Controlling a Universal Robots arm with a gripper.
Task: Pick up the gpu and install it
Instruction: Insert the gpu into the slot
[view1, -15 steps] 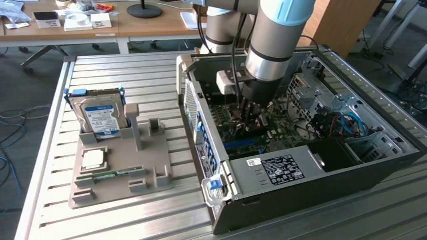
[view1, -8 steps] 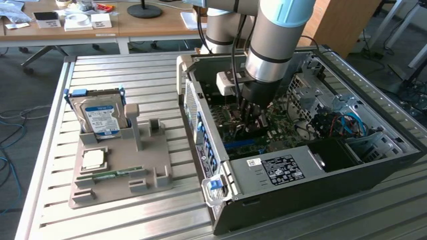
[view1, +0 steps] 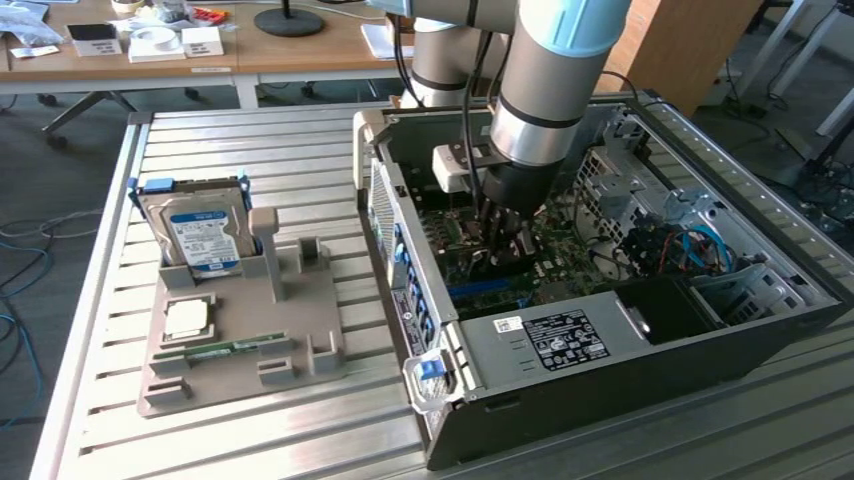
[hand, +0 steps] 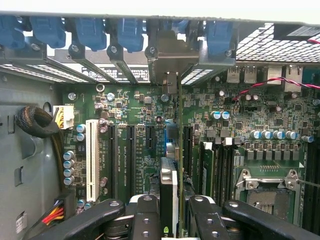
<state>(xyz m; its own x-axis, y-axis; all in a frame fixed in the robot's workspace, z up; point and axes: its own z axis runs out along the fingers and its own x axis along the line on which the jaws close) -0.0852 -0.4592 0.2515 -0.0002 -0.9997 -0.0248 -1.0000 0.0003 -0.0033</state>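
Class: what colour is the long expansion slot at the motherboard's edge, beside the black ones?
White, clearest in the wrist view.

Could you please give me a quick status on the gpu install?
Gripper shut on the gpu, inside the open case. Card edge-on above the motherboard slots, bracket at the rear openings. Nothing seen blocking.

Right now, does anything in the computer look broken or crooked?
Nothing looks broken. The gpu stands on edge in the tool, over the motherboard slots inside the open case, and looks about straight. The processor socket is empty. On the grey stand outside, the hard drive sits upright.
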